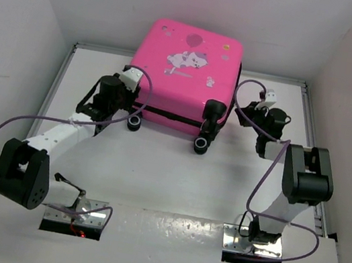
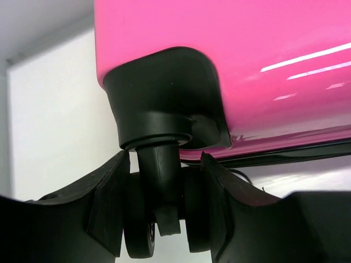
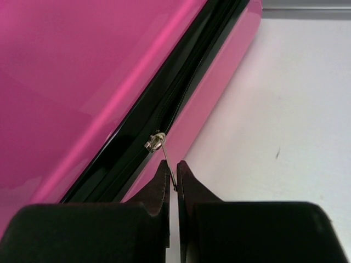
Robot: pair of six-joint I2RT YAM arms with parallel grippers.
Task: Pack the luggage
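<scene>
The luggage (image 1: 186,75) is a bright pink hard-shell suitcase lying flat at the back middle of the table, lid down, with the white cartoon print on top. My left gripper (image 1: 129,112) is at its front left corner. In the left wrist view the left gripper (image 2: 164,160) is shut around the black wheel (image 2: 159,213) under the corner housing. My right gripper (image 1: 242,112) is at the suitcase's right side. In the right wrist view the right gripper (image 3: 171,169) is shut on the thin metal zipper pull (image 3: 170,164), just below the slider (image 3: 156,141) on the black zipper band.
A second black wheel (image 1: 201,144) sticks out at the front right corner. White walls enclose the table on the left, back and right. The table (image 1: 168,178) is white, with both arm bases at its near edge.
</scene>
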